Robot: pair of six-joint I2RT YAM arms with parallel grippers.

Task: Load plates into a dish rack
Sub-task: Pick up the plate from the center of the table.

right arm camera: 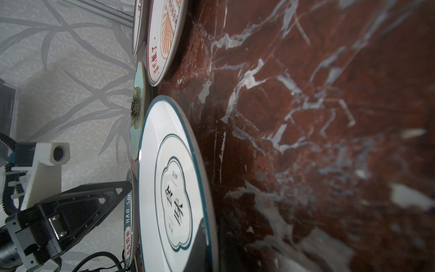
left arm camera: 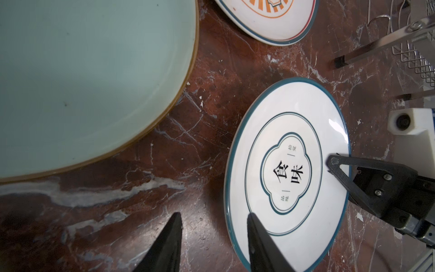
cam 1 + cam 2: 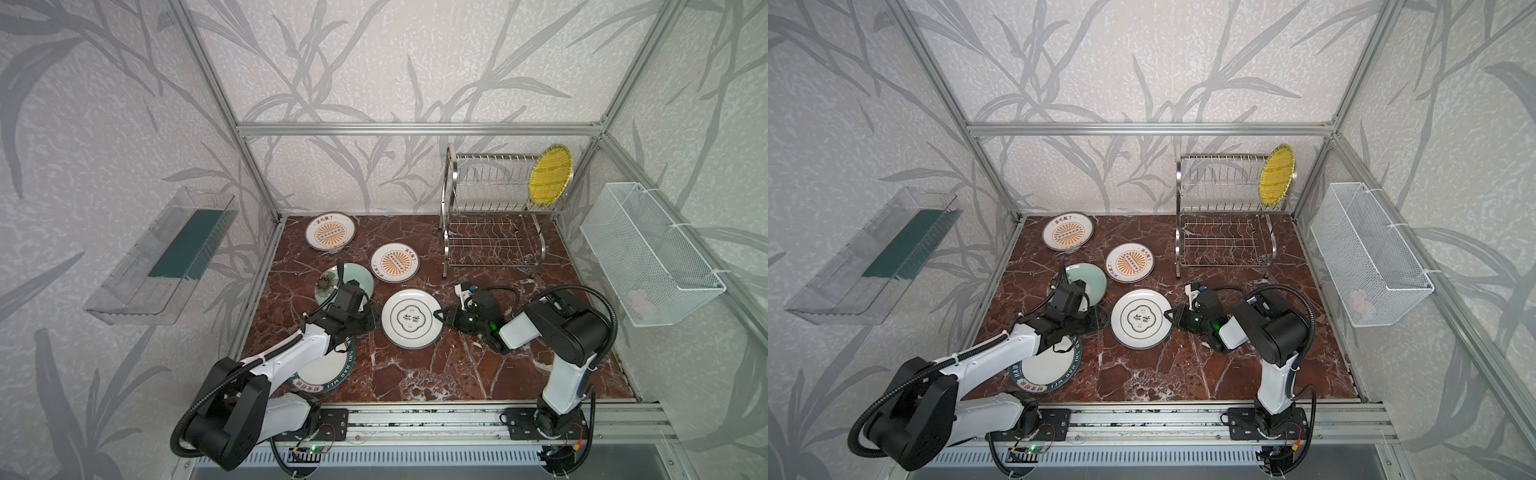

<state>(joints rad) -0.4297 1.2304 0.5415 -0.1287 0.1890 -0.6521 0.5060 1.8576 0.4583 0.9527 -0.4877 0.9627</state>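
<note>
Right jaws clamp the rim of the white round cloud-outline plate [image 3: 411, 318]; left jaws stand apart. Best lift slowly, keeping the rim deep between them.

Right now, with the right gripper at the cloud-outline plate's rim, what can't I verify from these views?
- Right gripper, lower finger: hidden under the cloud-outline plate rim in the left wrist view.
- Teal-lettered plate: the left arm covers much of it in both top views.
- Pale green plate: cut off by the frame edge in the left wrist view.
- Pink item in the white mesh basket: too small and blurred in both top views.
</note>
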